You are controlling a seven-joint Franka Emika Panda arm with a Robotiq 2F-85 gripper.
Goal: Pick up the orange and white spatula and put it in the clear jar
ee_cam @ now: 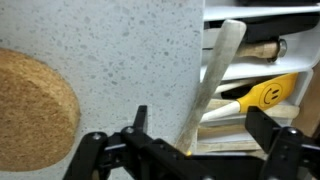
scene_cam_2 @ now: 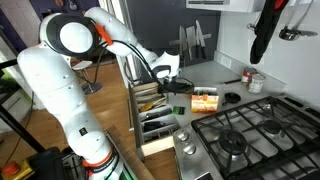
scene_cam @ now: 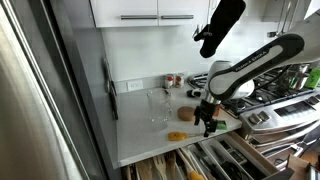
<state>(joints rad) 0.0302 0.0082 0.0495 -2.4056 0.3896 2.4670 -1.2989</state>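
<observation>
The orange and white spatula (ee_cam: 214, 80) lies on the speckled counter. In the wrist view its pale handle runs up past the counter edge, and its orange part sits low between my fingers. It shows as an orange spot in an exterior view (scene_cam: 178, 136). My gripper (ee_cam: 200, 135) is open, with one finger on each side of the spatula and no grip on it. The gripper also shows in both exterior views (scene_cam: 209, 122) (scene_cam_2: 174, 86). The clear jar (scene_cam: 158, 104) stands upright further back on the counter, apart from the gripper.
A round cork disc (ee_cam: 30, 110) (scene_cam: 186, 115) lies next to the spatula. An open drawer (scene_cam_2: 158, 120) below the counter edge holds utensils, among them a yellow smiley one (ee_cam: 262, 95). Small spice jars (scene_cam: 172, 80) stand by the wall. A gas stove (scene_cam_2: 250, 135) adjoins the counter.
</observation>
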